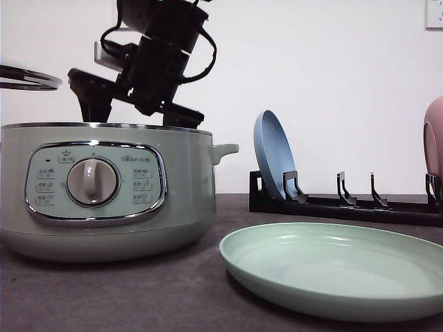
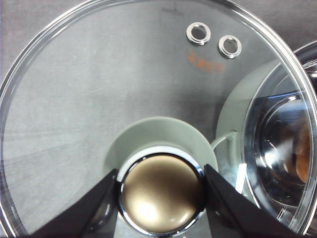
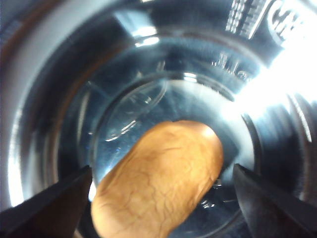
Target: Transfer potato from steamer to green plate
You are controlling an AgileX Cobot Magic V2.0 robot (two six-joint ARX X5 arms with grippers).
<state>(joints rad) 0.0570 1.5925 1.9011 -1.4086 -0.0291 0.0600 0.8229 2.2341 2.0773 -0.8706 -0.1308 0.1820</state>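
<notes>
Your potato (image 3: 161, 181) lies on the shiny floor of the steamer (image 1: 104, 187), and your right gripper (image 3: 161, 198) hangs inside the pot with its fingers spread wide, one on each side of the potato and neither touching it. In the front view that arm reaches down over the steamer's rim. Your left gripper (image 2: 161, 196) is clamped on the brass-coloured knob (image 2: 162, 193) of the glass lid (image 2: 99, 99), which it holds off to the side of the pot.

Expect the potato to feel firm and fairly heavy for its size, with smooth skin that may slip — more so if the pot is damp, which I cannot tell from here. It lies lengthwise at a slant between your fingers, so close across its narrower middle rather than its rounded ends, where the pads would squeeze it out. Grip firmly; it should not bruise easily.

The green plate (image 1: 332, 273) waits on the table (image 1: 138, 297) just beside the steamer — wide and shallow, so set the potato down low to stop it rolling.
</notes>
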